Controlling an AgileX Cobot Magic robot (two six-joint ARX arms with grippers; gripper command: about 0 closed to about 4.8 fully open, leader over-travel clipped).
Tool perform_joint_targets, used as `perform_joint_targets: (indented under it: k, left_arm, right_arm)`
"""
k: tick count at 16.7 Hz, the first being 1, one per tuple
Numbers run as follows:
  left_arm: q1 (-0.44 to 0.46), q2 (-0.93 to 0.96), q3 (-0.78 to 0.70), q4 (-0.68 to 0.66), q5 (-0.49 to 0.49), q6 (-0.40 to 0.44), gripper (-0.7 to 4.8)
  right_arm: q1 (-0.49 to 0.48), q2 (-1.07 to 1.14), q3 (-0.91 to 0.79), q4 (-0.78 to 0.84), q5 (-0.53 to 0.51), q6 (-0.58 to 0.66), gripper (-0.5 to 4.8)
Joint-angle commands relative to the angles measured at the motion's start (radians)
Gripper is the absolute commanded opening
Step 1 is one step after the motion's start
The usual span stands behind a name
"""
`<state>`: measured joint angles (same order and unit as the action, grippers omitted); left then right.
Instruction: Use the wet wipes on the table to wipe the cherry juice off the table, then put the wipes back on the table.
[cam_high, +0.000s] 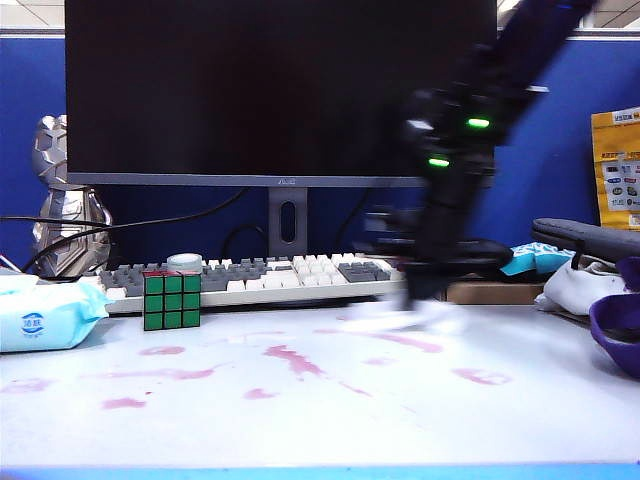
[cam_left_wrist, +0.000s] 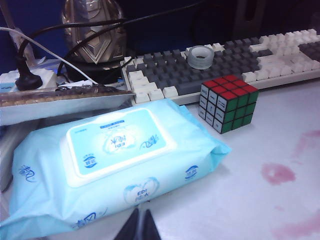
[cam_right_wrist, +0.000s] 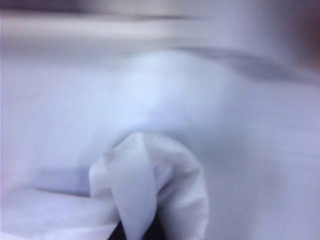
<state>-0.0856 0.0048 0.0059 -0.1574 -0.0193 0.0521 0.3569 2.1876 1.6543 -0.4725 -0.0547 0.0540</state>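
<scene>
The right gripper is down at table level just in front of the right end of the keyboard, its arm blurred. In the right wrist view its jaws are pinched together on a fold of the wet wipes, which bunches up between them; the rest of the white sheet spreads out blurred beyond. From the exterior view the wipe shows as a pale white smear lying on the table under that gripper, at the back right of the stained area. The cherry juice lies in pinkish-red smears and blotches across the middle of the whitish-grey top, from the far left edge to right of centre, with one streak touching or just beside the wipe; the blur prevents telling which. The left gripper is seen only in its own wrist view, where the dark tips meet in a point, closed and holding nothing, hovering just beside the near edge of a light-blue wipes packet. That packet sits at the left end of the table. A Rubik's cube stands upright between the packet and the keyboard, touching neither stain nor packet. A roll of clear tape rests on the keyboard's grey keys. A dark monitor stands behind.
</scene>
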Motion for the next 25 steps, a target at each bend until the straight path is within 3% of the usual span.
perform_joint_targets:
  k: [1,3,7,9,10,13,15,19,22,25]
  left_arm:
    - [0.002,-0.003,-0.001,-0.013,-0.003,0.000,0.23]
    - [0.002,-0.003,-0.001,-0.013,-0.003,0.000,0.23]
    - [0.002,-0.003,-0.001,-0.013,-0.003,0.000,0.23]
    - [0.002,-0.003,-0.001,-0.013,-0.003,0.000,0.23]
    - [0.002,-0.003,-0.001,-0.013,-0.003,0.000,0.23]
    - [0.002,-0.003,-0.001,-0.013,-0.003,0.000,0.23]
    - [0.002,-0.003,-0.001,-0.013,-0.003,0.000,0.23]
    - [0.002,-0.003,-0.001,-0.013,-0.003,0.000,0.23]
    - [0.002,-0.003,-0.001,-0.013,-0.003,0.000,0.23]
    - [0.002,-0.003,-0.001,-0.013,-0.003,0.000,0.23]
  right_arm:
    - [0.089,0.017,0.035,-0.018,-0.033,-0.048,-0.01]
    - [0.126,0.059,0.091,-0.021,0.021,-0.047,-0.01]
    - [0.124,0.116,0.160,0.028,0.341,-0.051,-0.01]
    - [0.109,0.138,0.191,0.019,0.359,-0.060,-0.01]
    - [0.106,0.142,0.199,0.007,0.288,-0.064,-0.01]
    - [0.115,0.142,0.200,-0.098,-0.071,-0.066,-0.01]
    - [0.143,0.142,0.200,-0.198,-0.193,-0.066,-0.01]
    - [0.196,0.129,0.201,-0.374,-0.005,-0.045,-0.01]
    - [0.148,0.129,0.201,-0.502,0.290,-0.054,-0.01]
    - [0.064,0.129,0.201,-0.546,0.354,-0.053,-0.01]
